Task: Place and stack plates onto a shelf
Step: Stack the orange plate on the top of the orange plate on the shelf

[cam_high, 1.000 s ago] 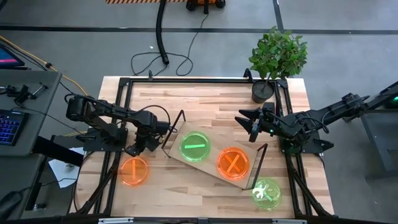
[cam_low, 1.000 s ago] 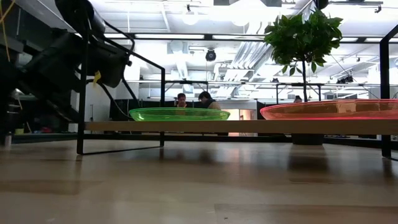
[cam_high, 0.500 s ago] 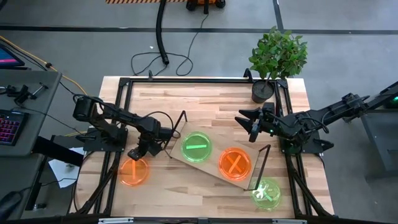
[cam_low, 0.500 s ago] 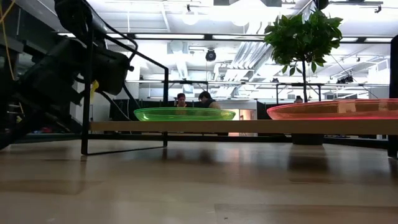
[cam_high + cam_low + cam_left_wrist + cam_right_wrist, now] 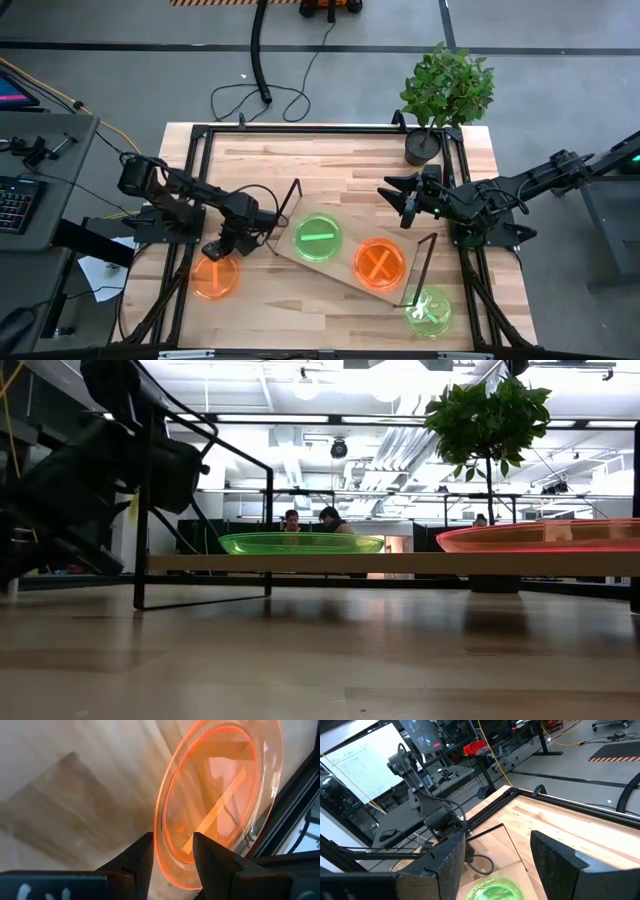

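An orange plate with a bar (image 5: 215,278) lies flat on the table near its left edge. My left gripper (image 5: 220,249) points down over the plate's far rim. In the left wrist view it (image 5: 172,852) is open, with one finger outside the orange plate's (image 5: 220,795) rim and one over its inside. The shelf (image 5: 345,252) lies slantwise mid-table and carries a green bar plate (image 5: 317,239) and an orange cross plate (image 5: 377,263). A second green plate (image 5: 428,308) lies on the table by the shelf's right frame. My right gripper (image 5: 403,201) waits open above the table's far right.
A potted plant (image 5: 422,147) stands at the table's far right corner. A black frame rims the tabletop. The shelf's left upright black frame stands close to my left wrist. The low view shows the shelf board (image 5: 400,563) raised on its frames. People stand in the room far behind.
My left gripper has moved a little toward the near edge, down onto the orange bar plate's far rim. The shelf, with its two plates, has slid slightly toward the table's right. My right arm has kept still.
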